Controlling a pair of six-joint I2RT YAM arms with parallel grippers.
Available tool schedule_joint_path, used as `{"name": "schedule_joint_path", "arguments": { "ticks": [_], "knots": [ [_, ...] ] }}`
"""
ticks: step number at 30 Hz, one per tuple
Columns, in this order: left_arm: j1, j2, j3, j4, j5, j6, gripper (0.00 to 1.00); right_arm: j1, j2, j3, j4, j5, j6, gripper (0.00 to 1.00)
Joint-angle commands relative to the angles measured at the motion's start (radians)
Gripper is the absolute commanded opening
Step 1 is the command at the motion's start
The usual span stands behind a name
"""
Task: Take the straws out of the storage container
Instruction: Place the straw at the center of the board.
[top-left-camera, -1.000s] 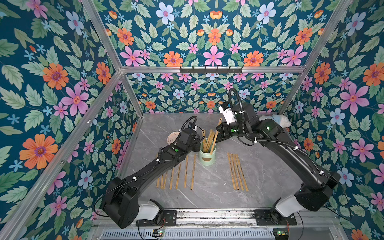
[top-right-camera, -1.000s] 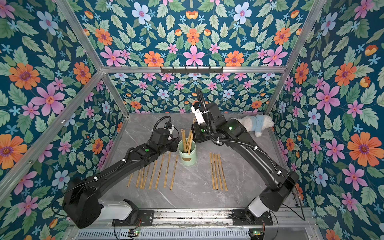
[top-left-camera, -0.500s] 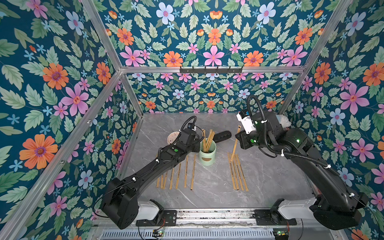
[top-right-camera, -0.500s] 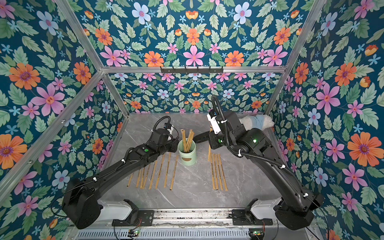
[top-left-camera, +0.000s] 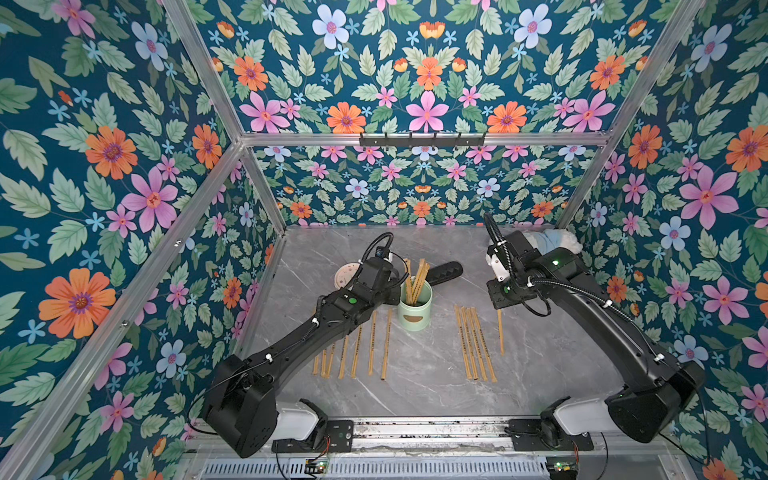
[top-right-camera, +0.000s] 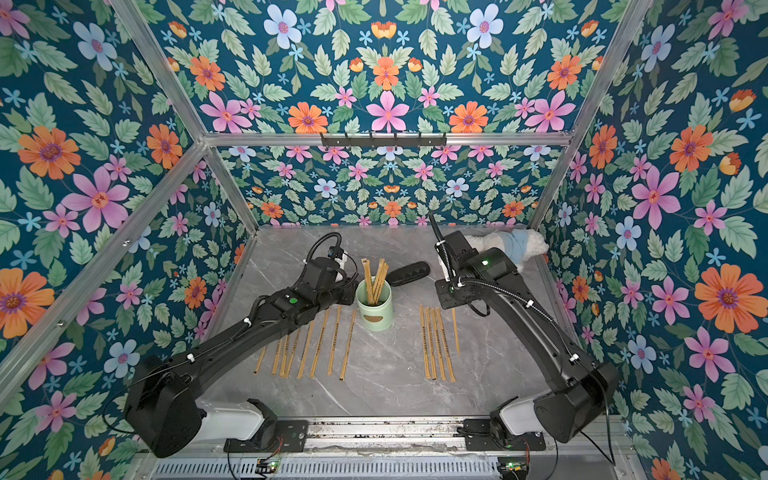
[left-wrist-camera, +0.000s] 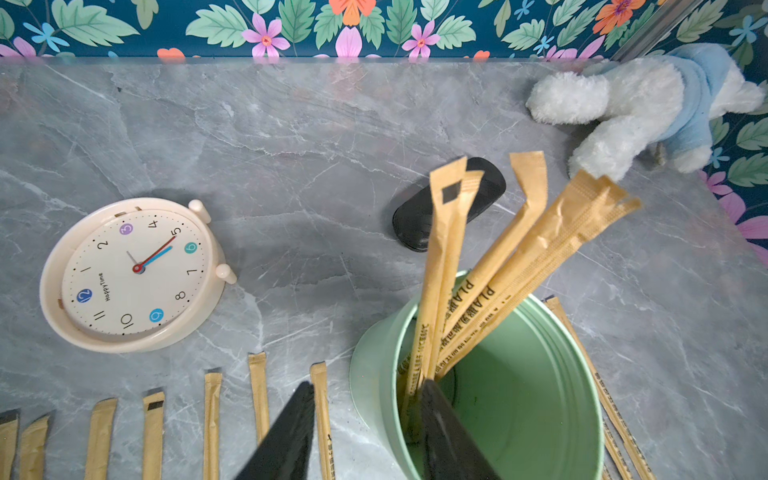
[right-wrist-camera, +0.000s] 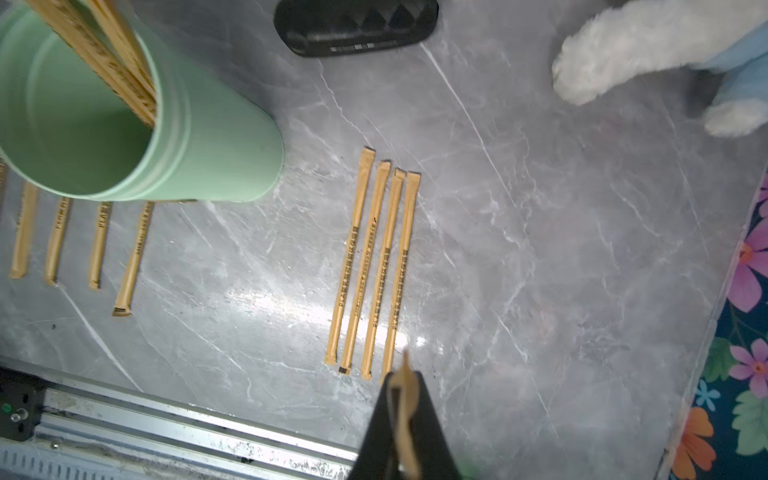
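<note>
Your right jaws are clenched on one straw (right-wrist-camera: 405, 399), low in the wrist frame, beside four laid on the desk (top-left-camera: 415, 395). Your left jaws stand parted astride the container (top-left-camera: 414, 309) rim at mid-frame, more straws (top-left-camera: 417, 278) inside

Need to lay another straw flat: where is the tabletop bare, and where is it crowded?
Bare: between the left straw row and right straw row, in front of the storage container. Crowded: around the clock and black case.
</note>
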Motion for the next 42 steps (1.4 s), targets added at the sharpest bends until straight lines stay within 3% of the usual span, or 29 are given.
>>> {"name": "schedule_joint_path", "arguments": {
  "ticks": [1,18,42],
  "knots": [
    [0.002,0.004,-0.003,0.024,-0.003,0.004,0.44,-0.013,0.042,-0.003,-0.088,-0.007,-0.004,0.08],
    [0.001,-0.014,-0.041,0.040,-0.009,0.006,0.45,-0.110,0.402,-0.023,-0.135,-0.165,-0.027,0.08],
    [0.003,-0.010,-0.060,0.049,-0.015,0.007,0.45,-0.180,0.652,0.082,-0.107,-0.190,-0.052,0.12]
  ]
}}
